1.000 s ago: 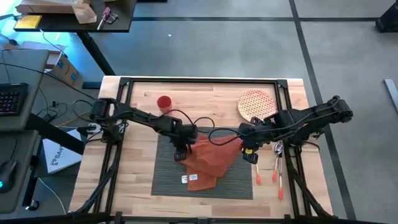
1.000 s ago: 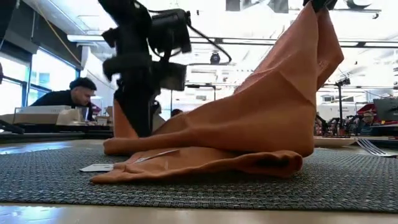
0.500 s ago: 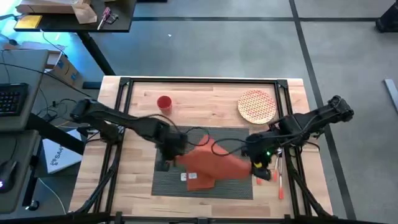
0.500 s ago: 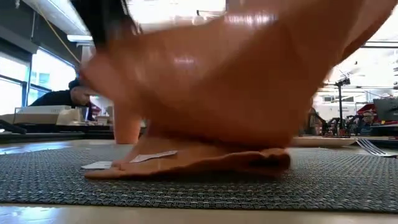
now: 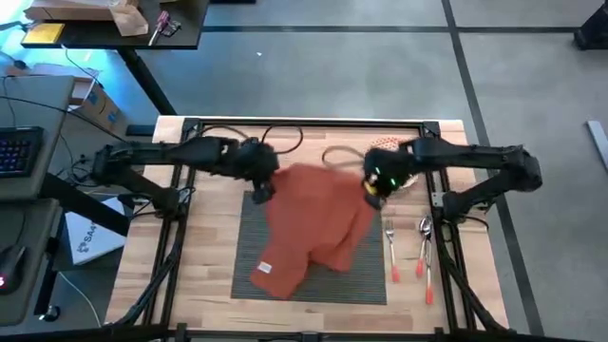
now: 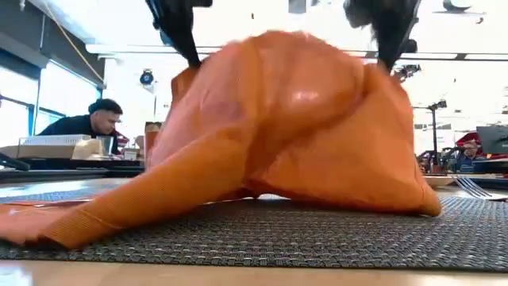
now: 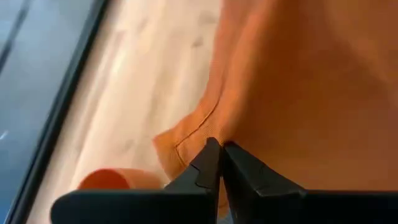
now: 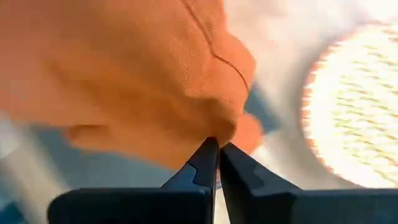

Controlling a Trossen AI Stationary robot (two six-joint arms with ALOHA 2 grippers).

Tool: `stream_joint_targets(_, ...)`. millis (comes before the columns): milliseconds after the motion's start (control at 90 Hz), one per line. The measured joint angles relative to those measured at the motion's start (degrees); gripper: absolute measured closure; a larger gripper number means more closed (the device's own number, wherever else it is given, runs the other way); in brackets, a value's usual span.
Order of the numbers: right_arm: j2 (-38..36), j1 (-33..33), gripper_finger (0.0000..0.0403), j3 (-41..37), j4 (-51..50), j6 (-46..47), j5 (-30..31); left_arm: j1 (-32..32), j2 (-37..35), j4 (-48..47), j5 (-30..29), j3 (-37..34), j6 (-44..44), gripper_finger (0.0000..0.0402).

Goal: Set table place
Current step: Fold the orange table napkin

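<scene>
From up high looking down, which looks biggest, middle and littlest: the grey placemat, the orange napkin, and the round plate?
1. Grey placemat, though the napkin hides much of it.
2. Orange napkin, held up at two corners by the left gripper and right gripper, so it sits nearer the camera.
3. Round plate, mostly hidden.

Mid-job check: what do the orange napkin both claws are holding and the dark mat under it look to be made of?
The napkin looks like soft woven cloth, matte: fine ribbed weave, stitched hem, and it drapes in folds between the left claw and right claw. The placemat looks like a coarse woven mesh, possibly vinyl, dark grey and lying flat.
</scene>
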Motion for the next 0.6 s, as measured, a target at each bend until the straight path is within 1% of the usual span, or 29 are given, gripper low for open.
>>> stream_joint_targets(144,0.0,-9.0,0.0403,-8.0,5.3,1.1,7.5,3.5,6.6,0.0,-14.6,-1.6,-3.5,0.0402)
stream_joint_targets(211,0.0,-12.0,0.0402,-9.8,6.3,2.4,9.7,4.6,8.8,1.0,-18.1,-1.4,-3.8,0.0401)
stream_joint_targets(278,0.0,-14.2,0.0399,-10.6,8.2,2.6,10.3,5.5,11.1,1.0,-17.9,-0.8,-3.8,0.0401)
stream_joint_targets(389,0.0,-16.6,0.0377,-10.9,10.3,2.4,10.3,6.5,13.3,0.6,-14.1,0.3,-2.4,0.0398)
stream_joint_targets(444,0.0,-17.3,0.0357,-10.6,11.0,2.4,10.6,6.8,13.7,0.6,-12.7,1.1,-1.3,0.0391)
stream_joint_targets(533,-0.2,-17.5,0.0318,-9.6,11.8,1.9,11.3,6.9,13.7,0.1,-12.3,2.1,-0.9,0.0369)
stream_joint_targets(600,-1.2,-16.4,0.0288,-9.0,12.8,-0.2,9.3,6.9,12.9,-1.1,-12.9,3.6,-0.8,0.0348)
